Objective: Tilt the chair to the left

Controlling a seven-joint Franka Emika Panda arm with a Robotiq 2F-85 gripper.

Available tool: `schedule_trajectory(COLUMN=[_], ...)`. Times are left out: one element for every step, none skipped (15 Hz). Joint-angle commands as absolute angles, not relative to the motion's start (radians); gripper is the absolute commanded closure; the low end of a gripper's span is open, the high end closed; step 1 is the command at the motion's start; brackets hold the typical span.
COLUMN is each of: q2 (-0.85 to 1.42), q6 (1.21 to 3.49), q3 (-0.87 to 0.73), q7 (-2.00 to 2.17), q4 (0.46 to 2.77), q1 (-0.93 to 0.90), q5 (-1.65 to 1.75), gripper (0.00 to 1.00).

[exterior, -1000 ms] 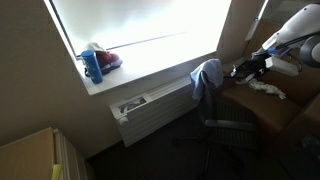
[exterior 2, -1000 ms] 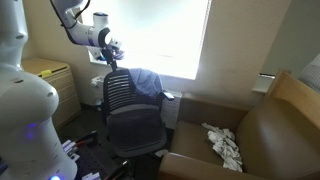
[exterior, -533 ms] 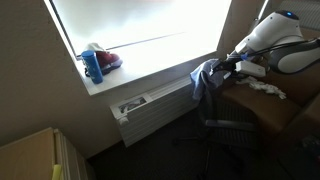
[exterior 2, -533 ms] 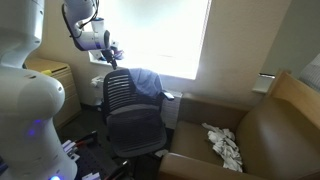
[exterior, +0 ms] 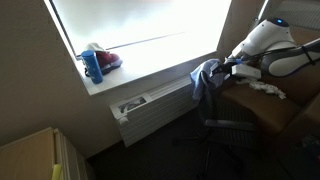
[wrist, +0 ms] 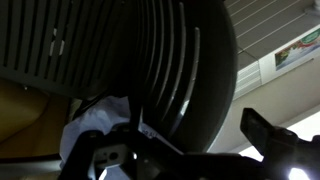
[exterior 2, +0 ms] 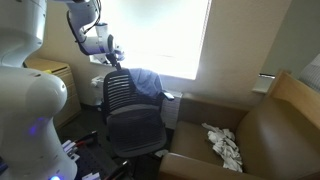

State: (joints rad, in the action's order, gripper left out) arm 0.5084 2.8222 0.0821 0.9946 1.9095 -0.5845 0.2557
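In an exterior view, a bright window fills the far wall. On the left of its sill stand a blue bottle and a red item. A wall heater sits below the sill, and a pale cabinet is at the near left. The chair stands on the right with a blue cloth draped over its back. The pincer is at the top of that back; its opening is too small to read here.

In an exterior view from the room side, the chair stands on dark floor before the window, facing the camera, with the blue cloth over the top right of its mesh back. The pincer is at the top left corner of the back. A brown armchair on the right holds a crumpled white cloth. A wooden cabinet stands on the far left.

In the wrist view, the chair's slatted back fills the picture. The pincer has its fingers spread wide, with the rim of the back between them; contact cannot be told.
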Motion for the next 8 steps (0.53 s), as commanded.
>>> schedule_trajectory(q2=[0.619,0.641,0.656,0.667,0.679,0.680,0.678,0.682], q6=[2.846,2.864,2.885,2.910,2.931,2.933,2.944,2.950], q3=[0.028,0.027,0.048,0.059,0.052,0.054,0.032,0.026], q7=[0.982,0.973,0.947,0.929,0.924,0.907,0.907,0.901], q4=[1.834,1.817,1.800,1.785,1.763,1.747,1.728,1.707], q1=[-0.619,-0.623,-0.617,-0.618,-0.632,-0.636,-0.657,-0.668], q5=[0.242,0.236,0.216,0.202,0.193,0.179,0.177,0.166], gripper=[0.00,0.00,0.00,0.00,0.00,0.00,0.00,0.00])
